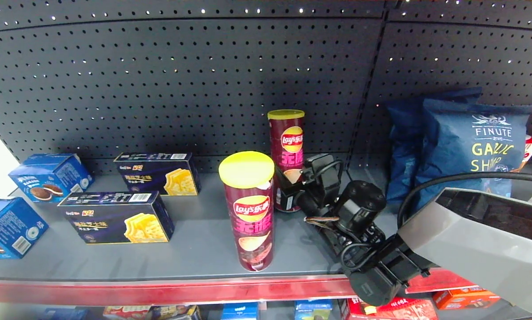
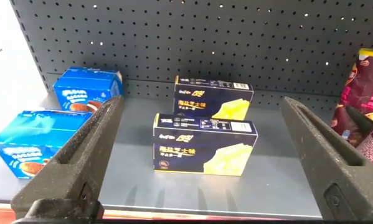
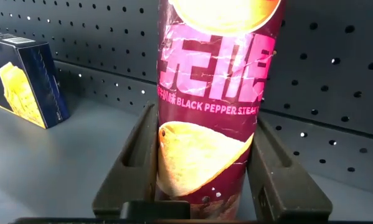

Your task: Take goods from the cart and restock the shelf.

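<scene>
Two maroon chips cans with yellow lids stand on the grey shelf (image 1: 204,253). The front can (image 1: 249,213) is free, near the shelf's red edge. The rear can (image 1: 286,146) stands upright close to the pegboard back wall. My right gripper (image 1: 288,189) reaches in from the right and is shut on the rear can's lower part. In the right wrist view its fingers (image 3: 139,155) press both sides of that can (image 3: 214,93). My left gripper (image 2: 202,102) is open and holds nothing, facing the boxes on the shelf's left part.
Two dark blue cracker boxes (image 1: 117,218) (image 1: 159,173) and two light blue cookie boxes (image 1: 50,175) (image 1: 4,226) lie on the left. Blue snack bags (image 1: 470,142) lean at the right. Grey shelf surface lies bare between the boxes and the cans. Goods fill the shelf below.
</scene>
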{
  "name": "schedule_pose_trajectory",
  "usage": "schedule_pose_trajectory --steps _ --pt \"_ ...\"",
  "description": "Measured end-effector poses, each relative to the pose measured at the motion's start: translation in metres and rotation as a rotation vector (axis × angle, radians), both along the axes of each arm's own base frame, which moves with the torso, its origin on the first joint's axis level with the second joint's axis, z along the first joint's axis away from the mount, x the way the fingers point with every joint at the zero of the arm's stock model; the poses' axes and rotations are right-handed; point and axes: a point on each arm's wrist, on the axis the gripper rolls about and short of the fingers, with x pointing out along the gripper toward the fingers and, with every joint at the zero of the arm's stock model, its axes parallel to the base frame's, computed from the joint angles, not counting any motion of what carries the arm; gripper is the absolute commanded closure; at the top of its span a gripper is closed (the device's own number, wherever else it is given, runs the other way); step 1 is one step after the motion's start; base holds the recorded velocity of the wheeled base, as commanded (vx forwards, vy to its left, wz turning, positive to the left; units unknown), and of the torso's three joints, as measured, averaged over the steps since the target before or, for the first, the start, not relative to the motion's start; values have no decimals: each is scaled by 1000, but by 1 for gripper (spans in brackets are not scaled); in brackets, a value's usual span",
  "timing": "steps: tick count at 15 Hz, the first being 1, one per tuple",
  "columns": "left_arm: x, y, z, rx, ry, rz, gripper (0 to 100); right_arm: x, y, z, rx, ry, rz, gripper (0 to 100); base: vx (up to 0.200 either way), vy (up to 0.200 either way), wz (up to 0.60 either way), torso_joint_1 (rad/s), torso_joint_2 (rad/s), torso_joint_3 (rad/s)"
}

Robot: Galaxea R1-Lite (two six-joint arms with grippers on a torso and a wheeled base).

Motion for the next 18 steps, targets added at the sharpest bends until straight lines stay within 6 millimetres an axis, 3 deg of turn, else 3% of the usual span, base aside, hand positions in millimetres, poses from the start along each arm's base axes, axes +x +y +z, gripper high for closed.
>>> schedule_pose_trajectory --steps 10,18 --pt "0 0 -1 -1 3 -3 0 9 1 -3 5 -6 -12 100 0 0 0 0 0 0" --pt "0 0 -6 -5 13 -4 0 4 1 7 5 -26 -15 100 0 0 0 0 0 0"
